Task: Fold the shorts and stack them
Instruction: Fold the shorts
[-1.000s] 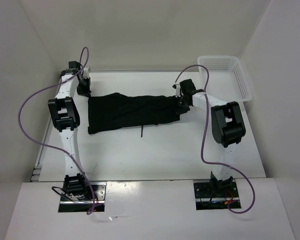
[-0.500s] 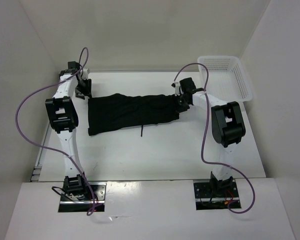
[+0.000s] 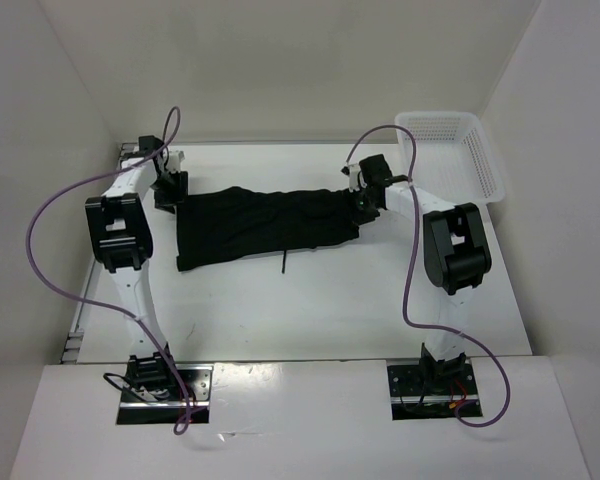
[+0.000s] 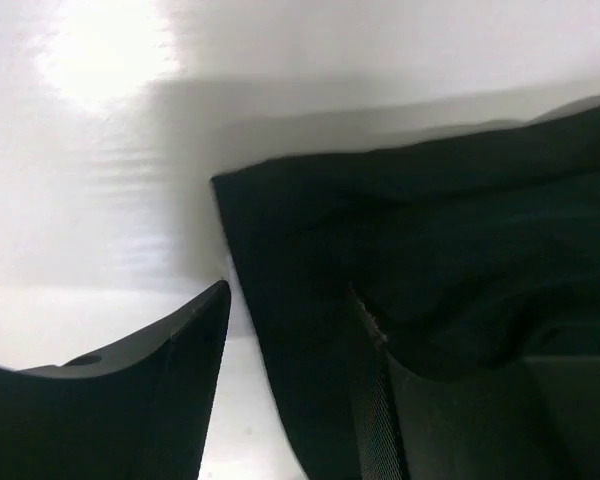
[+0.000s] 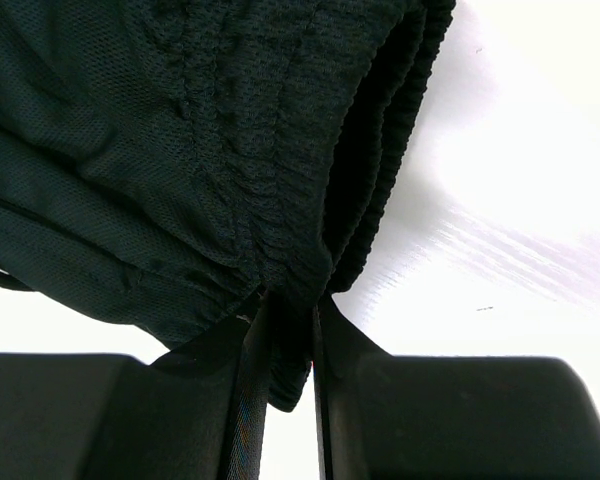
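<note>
The white table (image 3: 330, 300) takes up most of the view. The shorts (image 3: 265, 225) lie spread flat across its far middle, running left to right between the two arms. A white mesh basket (image 3: 450, 150) sits at the far right corner, apart from the cloth. The left gripper (image 4: 288, 290) has its fingers spread on either side of the shorts' left corner edge. The right gripper (image 5: 288, 310) is nipped tight on the gathered waistband at the right end. A thin drawstring (image 3: 281, 265) pokes out from the near hem.
</note>
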`<state>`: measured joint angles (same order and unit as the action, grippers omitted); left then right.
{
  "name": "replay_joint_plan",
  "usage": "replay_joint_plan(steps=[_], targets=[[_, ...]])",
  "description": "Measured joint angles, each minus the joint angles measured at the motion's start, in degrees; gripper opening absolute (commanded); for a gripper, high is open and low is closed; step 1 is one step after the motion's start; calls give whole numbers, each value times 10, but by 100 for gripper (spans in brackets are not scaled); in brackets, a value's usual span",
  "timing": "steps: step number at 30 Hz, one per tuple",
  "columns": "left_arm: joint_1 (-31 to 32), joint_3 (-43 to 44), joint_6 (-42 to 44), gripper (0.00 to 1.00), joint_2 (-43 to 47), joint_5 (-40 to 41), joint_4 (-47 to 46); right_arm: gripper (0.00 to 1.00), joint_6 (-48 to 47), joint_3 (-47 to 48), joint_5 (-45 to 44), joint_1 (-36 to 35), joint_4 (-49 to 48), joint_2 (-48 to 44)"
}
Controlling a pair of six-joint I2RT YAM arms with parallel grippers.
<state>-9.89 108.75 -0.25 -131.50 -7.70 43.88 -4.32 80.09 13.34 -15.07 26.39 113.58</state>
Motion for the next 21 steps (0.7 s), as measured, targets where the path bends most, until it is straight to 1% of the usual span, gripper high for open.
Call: replay_joint_plan(steps=[7, 9, 10, 13, 17, 21], targets=[[36, 19, 0, 59, -13, -13, -19, 0, -28, 2, -14, 10, 13, -18], [48, 23, 0, 61, -15, -16, -20, 0, -37, 2, -21, 18, 21, -28], [54, 23, 1, 65, -15, -19, -21, 0, -43, 2, -24, 23, 25, -34], [63, 26, 1, 67, -15, -35, -19, 0, -55, 10, -40, 37, 42, -51], [64, 39, 0, 68, -17, -58, -13, 0, -76, 59, -68, 50, 61, -61], [72, 89, 0, 68, -45, -76, -5, 0, -94, 132, -90, 46, 83, -61]])
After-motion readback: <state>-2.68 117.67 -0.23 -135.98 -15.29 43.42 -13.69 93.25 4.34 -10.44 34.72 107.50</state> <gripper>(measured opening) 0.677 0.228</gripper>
